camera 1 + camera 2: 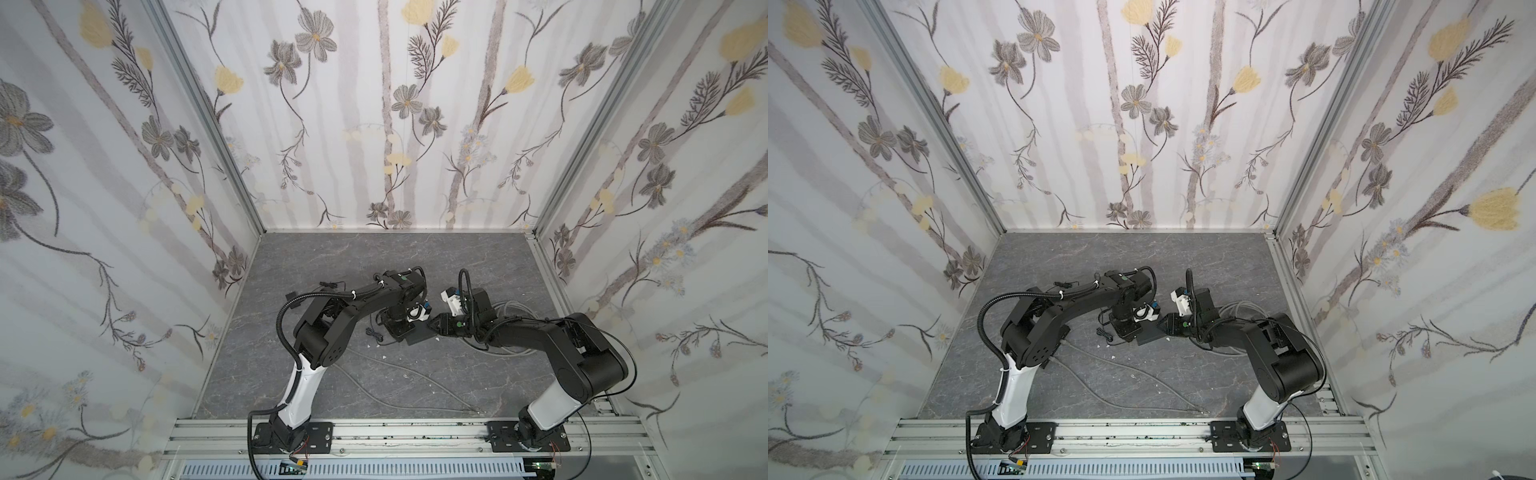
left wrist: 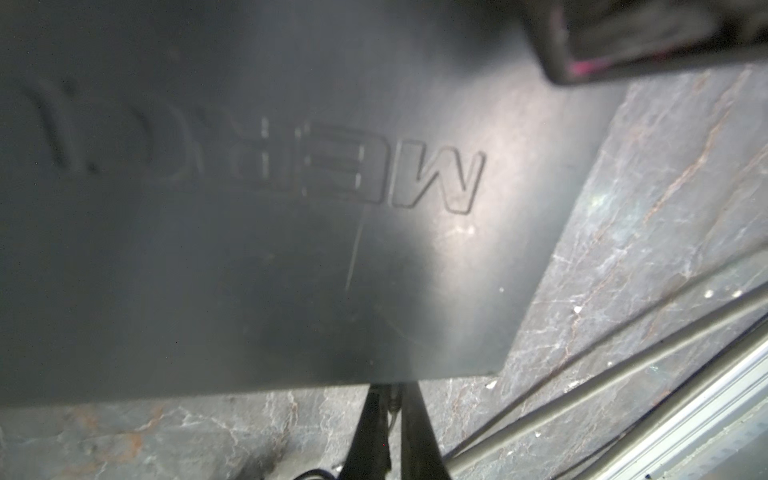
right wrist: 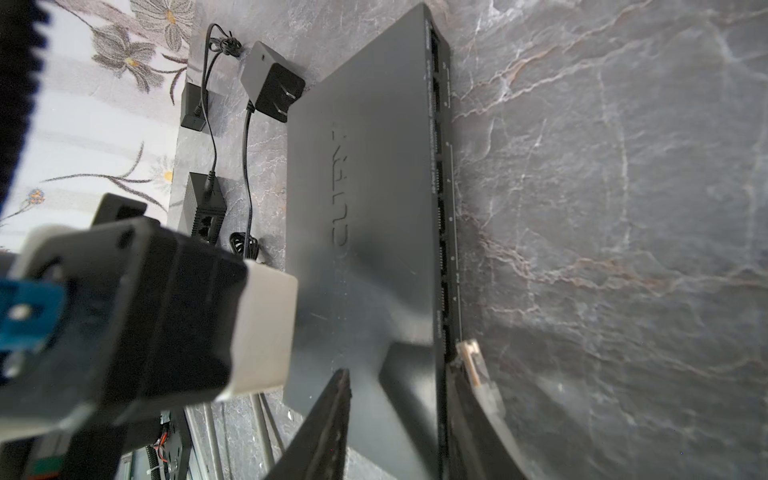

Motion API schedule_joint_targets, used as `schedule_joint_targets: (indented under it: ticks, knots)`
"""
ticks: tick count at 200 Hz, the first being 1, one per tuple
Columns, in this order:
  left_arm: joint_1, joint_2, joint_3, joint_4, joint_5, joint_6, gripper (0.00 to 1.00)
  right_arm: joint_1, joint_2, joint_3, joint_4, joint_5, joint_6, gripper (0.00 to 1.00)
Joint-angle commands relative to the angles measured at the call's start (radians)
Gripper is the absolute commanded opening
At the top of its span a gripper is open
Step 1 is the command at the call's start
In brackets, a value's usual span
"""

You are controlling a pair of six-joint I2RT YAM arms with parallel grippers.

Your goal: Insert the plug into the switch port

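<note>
The switch point(image 3: 374, 166) is a flat black box lying on the stone-patterned table, with embossed lettering point(image 2: 332, 174) on top and a row of ports point(image 3: 441, 208) along one long side. The clear plug point(image 3: 469, 359) sits at the last port of that row, lying against the outer side of one finger of my right gripper point(image 3: 399, 370). The right jaws stand apart and only the switch's top shows between them. My left gripper point(image 2: 388, 392) is shut, its tips at the switch's edge. In both top views the grippers point(image 1: 434, 325) point(image 1: 1160, 325) meet over the switch point(image 1: 417, 337).
A black power adapter point(image 3: 272, 85) and two small black boxes point(image 3: 205, 208) with thin black leads lie beyond the switch. Grey cables point(image 1: 415, 374) trail across the table toward the front rail. A grey cable coil point(image 1: 511, 311) lies behind the right arm. Patterned walls enclose three sides.
</note>
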Motion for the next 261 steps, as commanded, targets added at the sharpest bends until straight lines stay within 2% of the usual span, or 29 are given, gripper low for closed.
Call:
schedule_joint_targets:
  ticks: [1, 66, 109, 141, 185, 261]
  knots:
    - [-0.009, -0.023, 0.008, 0.358, 0.135, -0.026, 0.0, 0.029, -0.011, -0.022, 0.06, -0.366, 0.067, 0.37]
    - [-0.009, -0.01, 0.017, 0.355, 0.165, -0.031, 0.0, 0.067, 0.0, -0.023, 0.1, -0.391, 0.077, 0.37]
    - [-0.009, 0.0, 0.013, 0.376, 0.179, -0.05, 0.0, 0.113, 0.008, -0.015, 0.152, -0.395, 0.126, 0.36]
    - [-0.006, -0.001, 0.011, 0.392, 0.188, -0.06, 0.0, 0.149, 0.019, -0.02, 0.226, -0.404, 0.187, 0.36]
    - [0.012, -0.031, -0.016, 0.432, 0.188, -0.082, 0.0, 0.165, 0.036, -0.089, 0.443, -0.434, 0.328, 0.35]
    - [0.028, -0.07, -0.102, 0.528, 0.127, -0.132, 0.0, 0.155, 0.013, -0.162, 0.538, -0.393, 0.374, 0.34]
